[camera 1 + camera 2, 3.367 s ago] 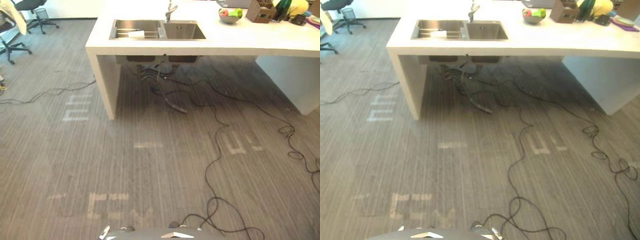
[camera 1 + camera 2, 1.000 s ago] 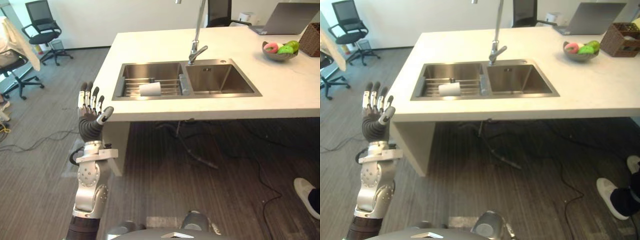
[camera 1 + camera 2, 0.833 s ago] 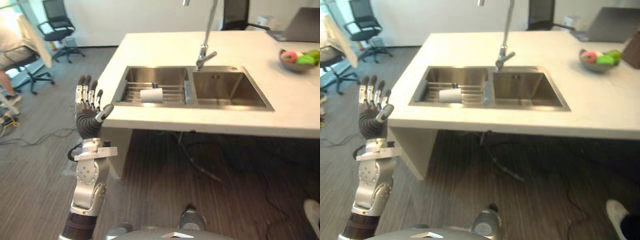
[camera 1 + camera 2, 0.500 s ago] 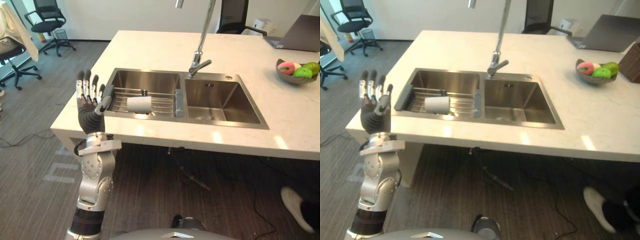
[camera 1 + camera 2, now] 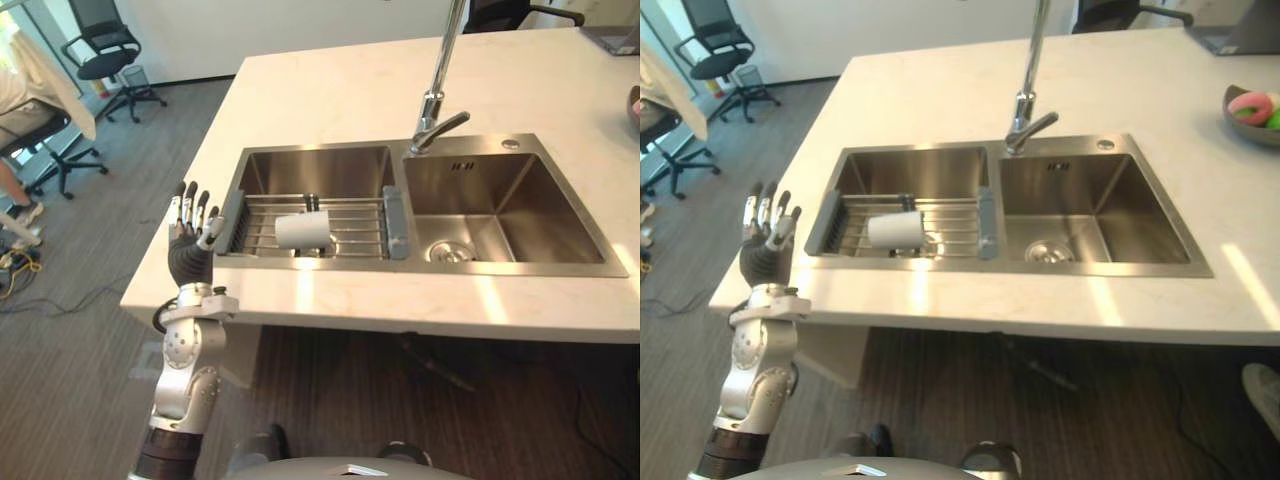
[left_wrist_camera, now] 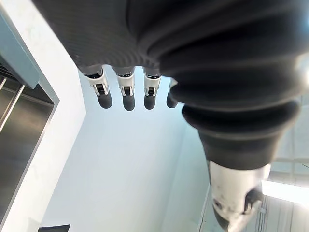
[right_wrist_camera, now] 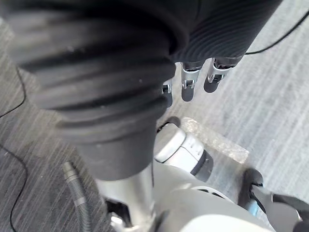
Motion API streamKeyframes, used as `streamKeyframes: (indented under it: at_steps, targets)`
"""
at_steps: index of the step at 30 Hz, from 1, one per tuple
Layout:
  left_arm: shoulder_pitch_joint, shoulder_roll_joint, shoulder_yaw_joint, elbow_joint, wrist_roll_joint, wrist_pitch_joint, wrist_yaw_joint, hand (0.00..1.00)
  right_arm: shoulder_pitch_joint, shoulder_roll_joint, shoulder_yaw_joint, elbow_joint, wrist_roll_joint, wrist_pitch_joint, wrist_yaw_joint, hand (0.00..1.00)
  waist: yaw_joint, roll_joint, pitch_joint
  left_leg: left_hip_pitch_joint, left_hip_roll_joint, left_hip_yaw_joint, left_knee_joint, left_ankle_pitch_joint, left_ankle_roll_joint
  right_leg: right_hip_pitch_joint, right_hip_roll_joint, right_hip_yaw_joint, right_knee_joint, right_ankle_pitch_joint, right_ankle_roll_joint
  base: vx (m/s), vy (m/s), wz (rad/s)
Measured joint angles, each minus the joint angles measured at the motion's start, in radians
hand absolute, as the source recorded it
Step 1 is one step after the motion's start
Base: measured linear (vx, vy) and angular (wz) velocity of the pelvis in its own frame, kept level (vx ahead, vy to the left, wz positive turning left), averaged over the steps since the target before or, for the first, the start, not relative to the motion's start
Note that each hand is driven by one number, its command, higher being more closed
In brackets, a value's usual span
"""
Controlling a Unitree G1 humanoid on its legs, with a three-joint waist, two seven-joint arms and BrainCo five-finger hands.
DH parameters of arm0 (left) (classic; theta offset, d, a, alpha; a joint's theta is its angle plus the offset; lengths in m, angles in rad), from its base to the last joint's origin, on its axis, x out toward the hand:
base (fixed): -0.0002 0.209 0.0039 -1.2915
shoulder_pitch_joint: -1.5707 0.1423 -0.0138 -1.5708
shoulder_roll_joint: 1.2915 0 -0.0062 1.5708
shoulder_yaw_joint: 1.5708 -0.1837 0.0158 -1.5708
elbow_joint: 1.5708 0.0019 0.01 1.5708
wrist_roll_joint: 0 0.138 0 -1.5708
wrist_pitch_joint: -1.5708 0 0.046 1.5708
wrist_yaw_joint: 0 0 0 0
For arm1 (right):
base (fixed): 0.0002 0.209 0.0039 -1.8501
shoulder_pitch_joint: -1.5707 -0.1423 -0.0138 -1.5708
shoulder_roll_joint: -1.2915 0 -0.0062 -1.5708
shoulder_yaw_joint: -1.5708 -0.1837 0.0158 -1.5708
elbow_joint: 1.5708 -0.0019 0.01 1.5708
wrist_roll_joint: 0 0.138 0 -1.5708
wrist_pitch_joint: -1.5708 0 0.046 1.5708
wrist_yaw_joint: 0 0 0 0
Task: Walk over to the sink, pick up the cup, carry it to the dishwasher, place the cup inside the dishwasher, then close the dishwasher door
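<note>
A white cup (image 5: 303,230) lies on its side on a wire rack (image 5: 352,222) across the left basin of a steel double sink (image 5: 500,205). The sink is set in a white counter (image 5: 330,90), with a tall tap (image 5: 437,105) behind it. My left hand (image 5: 187,258) is held up at the counter's left front corner, fingers (image 6: 123,94) straight and empty, a short way left of the cup. My right hand (image 7: 187,83) hangs low over the carpet, its fingers relaxed and holding nothing.
Office chairs (image 5: 105,55) stand on the carpet at the far left, where a person (image 5: 20,110) sits. A fruit bowl (image 5: 1252,108) and a laptop (image 5: 1238,38) rest on the counter's right end. A shoe (image 5: 1265,385) shows on the floor at lower right.
The camera has come closer to the sink and now looks more steeply down into it. My left hand stays raised and open. The cup has not moved on the rack.
</note>
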Motion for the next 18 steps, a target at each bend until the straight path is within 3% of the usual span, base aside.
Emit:
streamKeyframes:
  at_steps: [1,4,9,12,18]
  targets:
    - [-0.004,0.009,-0.010,0.001,-0.022,0.011,-0.015,0.00,-0.001,0.016,-0.020,0.003,0.018,0.000,-0.018,0.00,-0.006,0.000,-0.001,0.010,-0.026,-0.007,-0.057,0.031,0.004,0.003,-0.016,-0.022,-0.016,0.007,0.016,0.19,0.059,0.44]
    - [-0.002,0.014,-0.050,0.002,-0.025,0.022,-0.025,0.00,-0.001,0.032,-0.049,0.011,0.034,0.000,-0.031,0.00,-0.001,-0.003,-0.002,0.016,-0.037,-0.005,-0.068,0.033,0.003,0.032,-0.019,-0.044,-0.054,0.012,0.021,0.19,0.010,0.20]
    - [-0.002,0.014,-0.096,0.003,-0.025,0.026,-0.043,0.00,-0.024,0.027,-0.049,0.006,0.039,0.000,-0.021,0.00,-0.006,0.012,-0.012,0.032,-0.018,0.038,-0.070,0.044,-0.014,0.053,0.004,-0.042,-0.095,0.020,0.009,0.05,-0.062,-0.11]
    - [0.005,0.014,-0.114,0.009,-0.016,0.037,-0.065,0.00,-0.024,0.017,-0.051,0.007,0.039,0.000,-0.015,0.00,-0.006,0.035,-0.028,0.036,0.007,0.039,-0.092,0.049,-0.021,0.053,0.033,-0.042,-0.124,0.031,-0.006,-0.04,-0.057,-0.09]
    - [-0.012,0.049,-0.162,0.011,0.188,0.053,-0.014,0.00,-0.029,0.005,-0.042,0.014,0.031,0.001,0.001,0.00,-0.005,0.042,-0.033,0.046,0.032,0.041,-0.104,0.057,-0.031,0.074,0.067,-0.042,-0.182,0.048,-0.019,-0.08,-0.022,-0.05]
